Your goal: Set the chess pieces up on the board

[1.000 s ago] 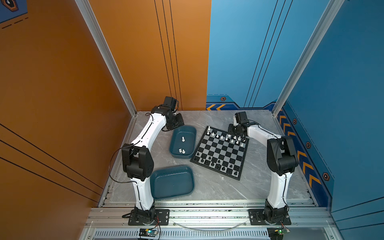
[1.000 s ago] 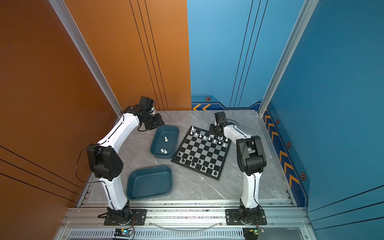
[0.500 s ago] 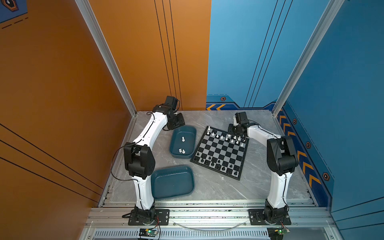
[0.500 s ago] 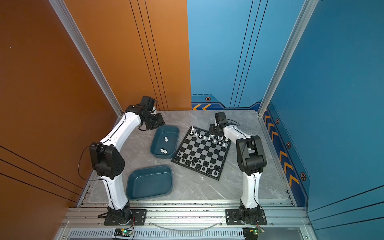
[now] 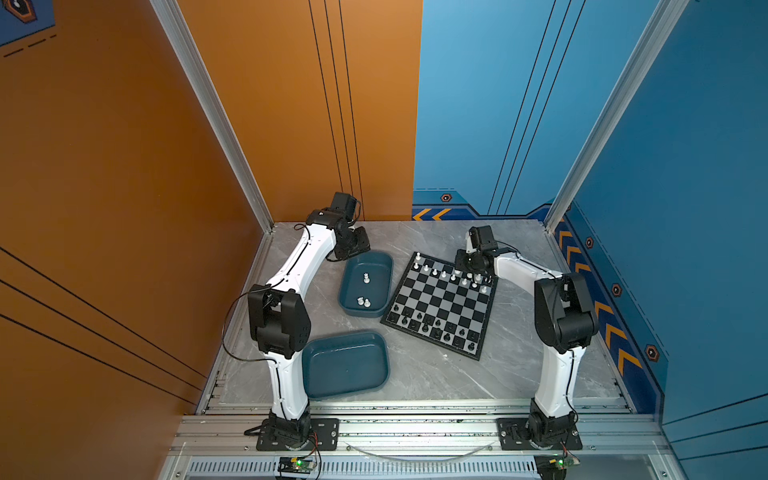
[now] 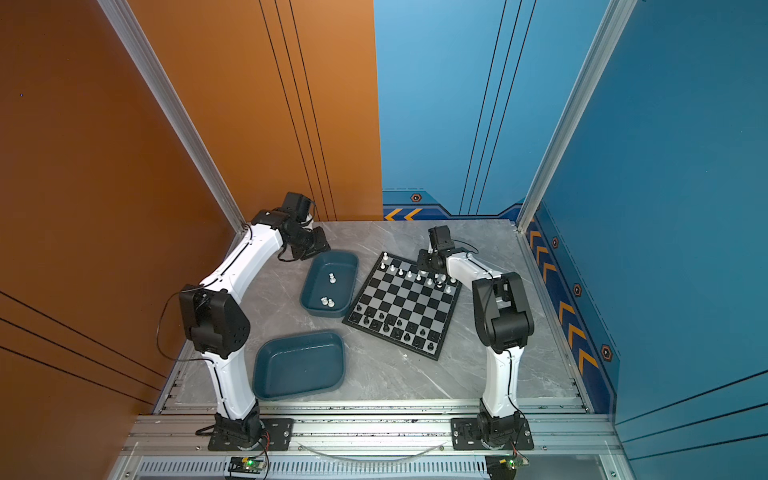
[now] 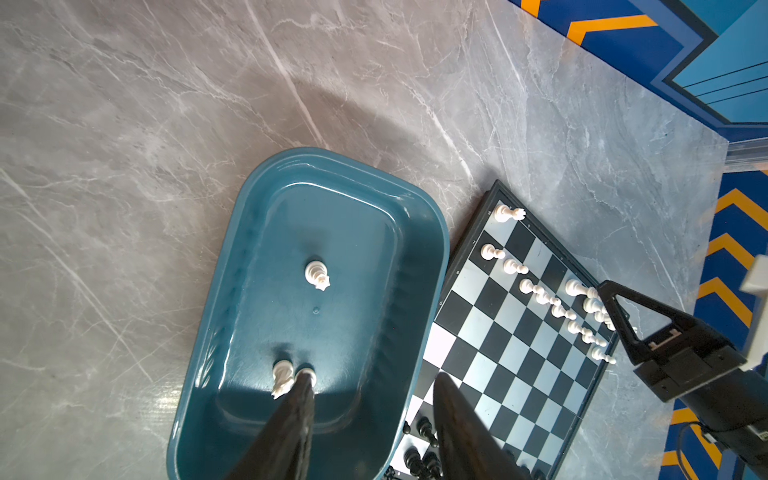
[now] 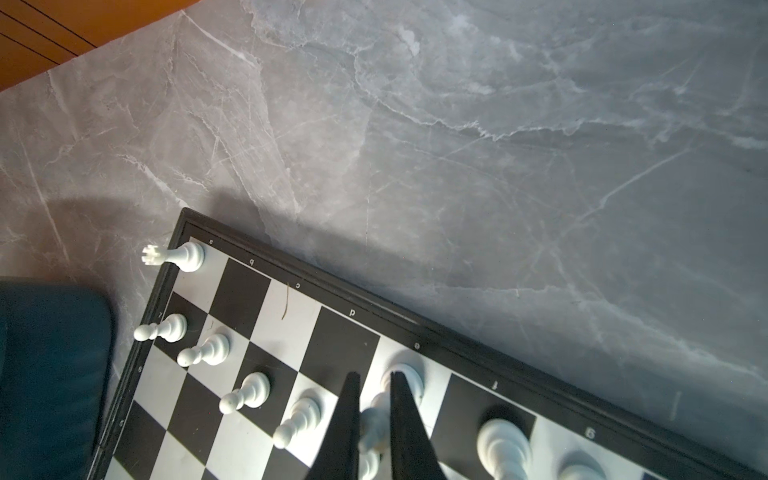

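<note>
The board (image 5: 440, 307) (image 6: 403, 307) lies slanted on the grey table, with white chess pieces (image 5: 444, 274) on its far rows and black ones (image 5: 436, 330) on its near rows. My right gripper (image 8: 374, 376) (image 5: 475, 275) is shut on a tall white piece (image 8: 374, 424) at the e square of the far row. A teal tray (image 5: 345, 291) (image 7: 232, 291) beside the board holds three white pieces (image 7: 316, 274) (image 7: 282, 376). My left gripper (image 7: 374, 386) (image 5: 353, 245) hangs open above this tray's far end, with nothing between its fingers.
A second teal tray (image 5: 345, 365) (image 6: 299, 365) lies near the left arm's base with nothing in it. Orange and blue walls close in the table on the left, back and right. Bare table lies behind the board (image 8: 457, 145).
The left arm's elbow has shifted slightly. The right gripper stays shut on the white piece in the same place.
</note>
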{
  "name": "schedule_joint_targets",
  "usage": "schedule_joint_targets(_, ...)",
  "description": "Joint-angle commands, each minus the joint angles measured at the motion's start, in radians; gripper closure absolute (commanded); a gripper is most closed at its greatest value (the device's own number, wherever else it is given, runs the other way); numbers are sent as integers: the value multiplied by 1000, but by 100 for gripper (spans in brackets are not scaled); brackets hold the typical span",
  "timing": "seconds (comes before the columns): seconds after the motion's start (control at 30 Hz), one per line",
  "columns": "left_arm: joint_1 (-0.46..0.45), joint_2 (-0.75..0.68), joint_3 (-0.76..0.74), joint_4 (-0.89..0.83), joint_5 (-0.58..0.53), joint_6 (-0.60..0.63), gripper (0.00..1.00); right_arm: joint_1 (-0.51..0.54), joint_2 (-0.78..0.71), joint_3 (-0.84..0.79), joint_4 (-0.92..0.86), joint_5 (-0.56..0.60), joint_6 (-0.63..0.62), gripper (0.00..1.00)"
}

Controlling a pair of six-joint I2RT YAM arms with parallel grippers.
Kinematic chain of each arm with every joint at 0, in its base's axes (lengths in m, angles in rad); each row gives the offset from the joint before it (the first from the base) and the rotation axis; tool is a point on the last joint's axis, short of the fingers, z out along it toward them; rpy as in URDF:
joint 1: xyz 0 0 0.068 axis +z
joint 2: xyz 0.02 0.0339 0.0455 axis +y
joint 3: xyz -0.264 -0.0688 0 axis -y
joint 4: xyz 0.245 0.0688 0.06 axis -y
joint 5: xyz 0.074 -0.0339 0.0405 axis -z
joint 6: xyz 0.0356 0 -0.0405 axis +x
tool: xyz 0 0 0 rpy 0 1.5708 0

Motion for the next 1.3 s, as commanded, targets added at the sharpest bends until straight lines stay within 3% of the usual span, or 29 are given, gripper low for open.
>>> schedule_joint_targets(0.0,-6,-20,-9,-26,-21,24,51,16,-16,-32,-52,-3,18,89)
schedule_joint_targets(0.33,-7,-44,-41,-25,-33,28,52,20,-23,-41,-56,32,12,76)
schedule_joint_targets(0.53,-10,-54,-46,-23,-40,27,52,18,-28,-33,-49,29,6,61)
schedule_joint_targets(0.83,-13,-50,-37,-23,-45,20,52,17,-45,29,-81,31,-27,59)
schedule_joint_targets(0.97,-17,-45,-27,-24,-49,19,51,16,-63,76,-110,38,-47,54)
schedule_joint_targets(1.13,-19,-36,-23,-24,-64,32,50,16,-87,148,-159,47,-74,41)
schedule_joint_targets(1.27,-24,-25,-30,-26,-83,40,49,26,-139,198,-214,52,-84,23)
